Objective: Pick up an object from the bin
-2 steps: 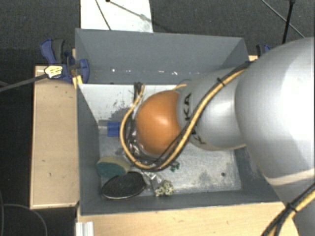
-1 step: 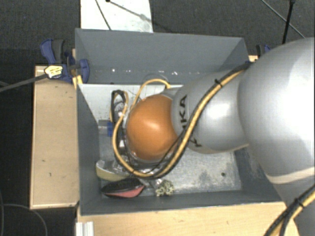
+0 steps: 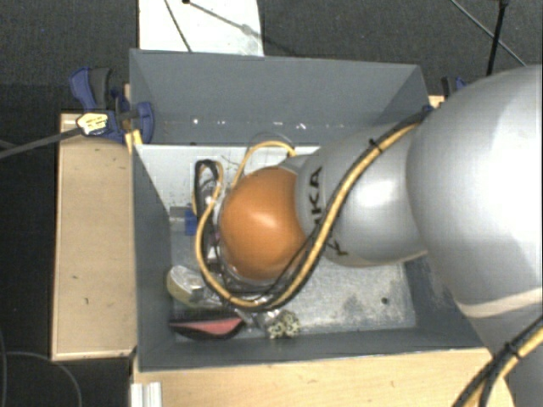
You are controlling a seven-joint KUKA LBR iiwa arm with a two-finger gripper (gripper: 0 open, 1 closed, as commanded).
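Over the left half of the grey bin (image 3: 280,100), low above its floor: the arm (image 3: 441,193) reaches in from the right. Its orange wrist cover (image 3: 259,223) sits between my camera and the gripper (image 3: 244,299). Gripper state, released or clenched: cannot tell. I see nothing held.

Nearest candidates, all toward the front-left corner:
- a pale round lid-like thing (image 3: 180,282), just left of the cover
- a flat red-and-black thing (image 3: 208,327), against the front wall
- a small speckled lump (image 3: 282,325), just right of that

Which one is the target I cannot say.

Judgement: the loose things lie crowded by the left and front walls, which would explain the wrist sitting this far left.

The red-and-black thing's long axis runs left-right, along the front wall; I cannot tell which end leads. The round thing has no long axis. A blue thing (image 3: 181,220) and a black loop (image 3: 206,181) lie further back.
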